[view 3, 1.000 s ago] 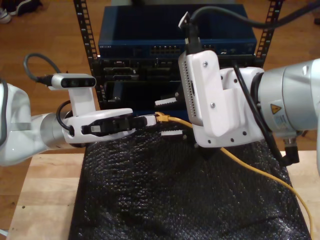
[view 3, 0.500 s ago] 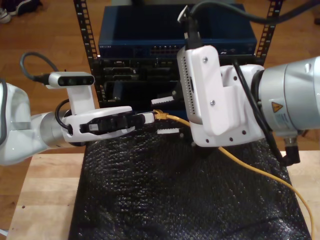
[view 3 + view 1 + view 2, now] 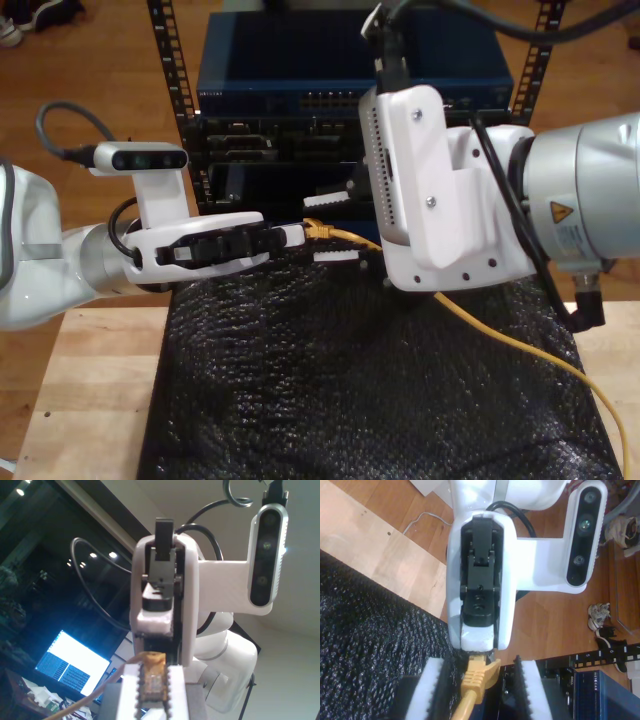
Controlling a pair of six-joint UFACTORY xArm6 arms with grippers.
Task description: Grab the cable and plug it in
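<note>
The yellow cable (image 3: 500, 335) trails over the black mat to the exterior view's right edge. Its plug (image 3: 314, 228) sits in front of the rack. My first gripper (image 3: 301, 235), on the arm at the exterior view's left, is shut on the plug (image 3: 150, 679), which shows clear and yellowish between its toothed pads (image 3: 176, 685). My second gripper (image 3: 336, 228), on the big arm at the exterior view's right, is open. Its toothed fingers (image 3: 436, 685) stand wide on either side of the cable's yellow boot (image 3: 474, 677) without touching it. My first gripper's tip (image 3: 479, 645) meets that boot.
A rack holds a blue switch (image 3: 300, 70) with a row of ports (image 3: 330, 100) and darker units (image 3: 260, 150) below, just behind both grippers. The black bubble mat (image 3: 350, 390) covers the wooden table (image 3: 90, 380). Thick black arm cables (image 3: 470, 35) hang above.
Both grippers have risen slightly, carrying the plug up and a little towards the exterior view's left. My first gripper still grips the plug and my second is still open.
</note>
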